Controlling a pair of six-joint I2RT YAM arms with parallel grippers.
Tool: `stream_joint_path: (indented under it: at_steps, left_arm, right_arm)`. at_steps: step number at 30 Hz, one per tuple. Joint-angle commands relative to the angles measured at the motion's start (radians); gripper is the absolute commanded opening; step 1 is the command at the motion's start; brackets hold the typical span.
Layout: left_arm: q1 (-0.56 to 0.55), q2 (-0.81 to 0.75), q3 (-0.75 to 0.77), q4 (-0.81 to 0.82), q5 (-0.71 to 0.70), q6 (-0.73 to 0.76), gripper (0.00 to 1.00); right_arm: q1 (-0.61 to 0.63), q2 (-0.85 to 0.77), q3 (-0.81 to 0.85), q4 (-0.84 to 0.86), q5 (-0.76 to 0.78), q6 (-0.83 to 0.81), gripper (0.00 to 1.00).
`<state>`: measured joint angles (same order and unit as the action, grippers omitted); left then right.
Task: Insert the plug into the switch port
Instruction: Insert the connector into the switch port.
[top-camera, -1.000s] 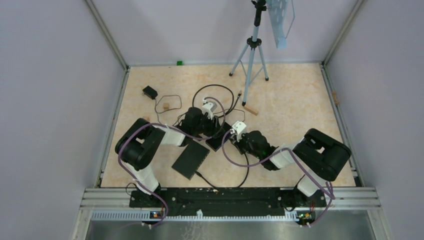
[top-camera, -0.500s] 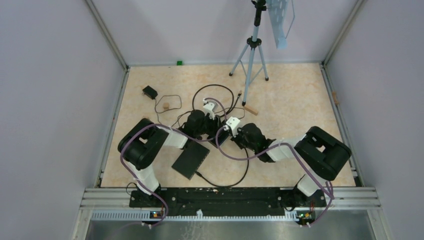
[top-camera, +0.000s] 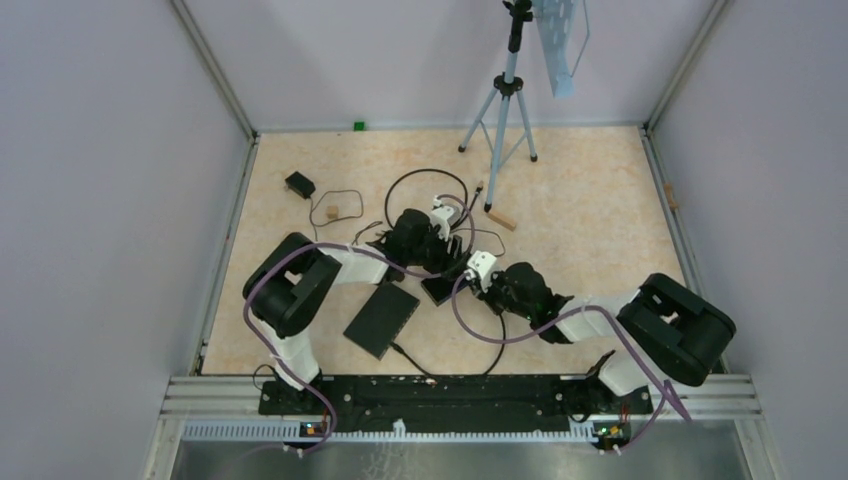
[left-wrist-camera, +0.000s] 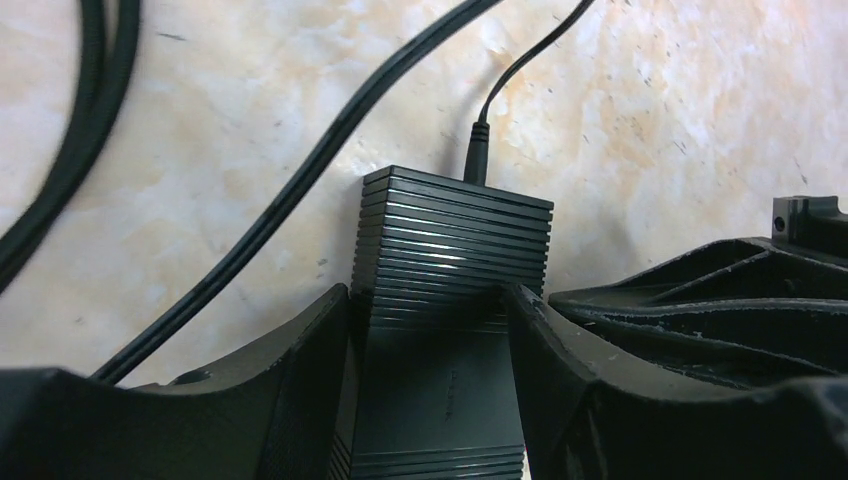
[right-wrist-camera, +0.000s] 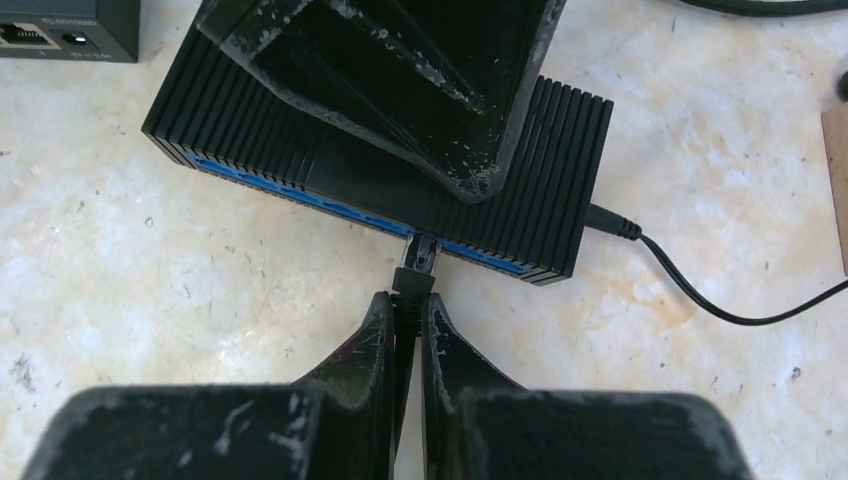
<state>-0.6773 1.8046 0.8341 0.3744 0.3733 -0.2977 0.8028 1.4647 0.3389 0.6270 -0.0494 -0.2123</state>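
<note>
The switch (right-wrist-camera: 565, 140) is a black ribbed box with a blue port face, lying on the table. My left gripper (left-wrist-camera: 430, 300) is part open around its two sides from above; its fingers (right-wrist-camera: 400, 90) cover the switch's middle in the right wrist view. My right gripper (right-wrist-camera: 405, 300) is shut on the black boot of the plug (right-wrist-camera: 416, 258). The plug's clear tip is at the blue port face, near its middle; how deep it sits I cannot tell. In the top view the switch (top-camera: 443, 288) lies between the left gripper (top-camera: 452, 245) and the right gripper (top-camera: 478, 278).
A thin power cord (right-wrist-camera: 700, 290) leaves the switch's right end. A second black box (top-camera: 381, 318) lies to the near left, its ports showing (right-wrist-camera: 65, 25). Black cable loops (top-camera: 425, 190), a tripod (top-camera: 503, 110), a small adapter (top-camera: 299, 184) and wooden blocks (top-camera: 503, 220) lie further back.
My left gripper has shifted right with the switch. My right arm swung left, then back right, and its gripper now sits at the switch's port face.
</note>
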Motion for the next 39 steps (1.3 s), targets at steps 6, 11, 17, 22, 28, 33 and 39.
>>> stream_joint_path:
  at_steps: [6, 11, 17, 22, 28, 33, 39]
  left_arm:
    - [0.086, -0.015, 0.027, -0.175, 0.312, 0.009, 0.69]
    - [0.147, -0.041, 0.042, -0.244, 0.312, 0.075, 0.74]
    - [0.156, -0.031, 0.048, -0.253, 0.269, 0.074, 0.76]
    - [0.149, -0.030, 0.024, -0.224, 0.313, 0.055, 0.64]
    - [0.056, -0.017, -0.030, -0.183, 0.327, 0.032, 0.54]
    - [-0.024, 0.008, -0.054, -0.120, 0.349, 0.001, 0.48]
    - [-0.058, 0.027, -0.011, -0.149, 0.329, 0.027, 0.46]
  right_arm:
    - [0.021, -0.141, -0.005, 0.001, -0.008, 0.035, 0.00]
    - [0.021, -0.156, -0.007, -0.037, -0.015, 0.031, 0.00]
    - [0.021, -0.148, -0.001, -0.049, -0.027, 0.035, 0.00]
    - [0.021, -0.131, 0.001, -0.037, -0.013, 0.037, 0.00]
    - [0.021, -0.096, 0.018, 0.035, -0.003, 0.034, 0.00]
    - [0.021, -0.049, 0.066, 0.097, -0.047, 0.014, 0.00]
    - [0.021, 0.017, 0.127, 0.164, -0.118, -0.059, 0.00]
